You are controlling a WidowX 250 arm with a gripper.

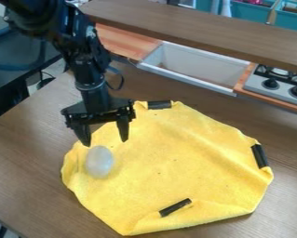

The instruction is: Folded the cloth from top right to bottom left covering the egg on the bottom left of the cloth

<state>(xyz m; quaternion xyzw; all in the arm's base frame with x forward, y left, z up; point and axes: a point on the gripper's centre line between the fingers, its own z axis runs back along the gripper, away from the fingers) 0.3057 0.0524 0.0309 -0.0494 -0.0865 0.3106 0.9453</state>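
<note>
The gripper [105,142] is hanging with fingers spread; the cloth's top right edge [218,125] is lying well to its right.

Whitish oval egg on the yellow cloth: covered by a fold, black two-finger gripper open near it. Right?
Not covered: the camera view shows the egg lying exposed. It is on the cloth, with the gripper open near it.

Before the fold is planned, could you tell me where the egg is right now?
In the camera view, the egg lies on the left part of the yellow cloth, just below the gripper.
</note>
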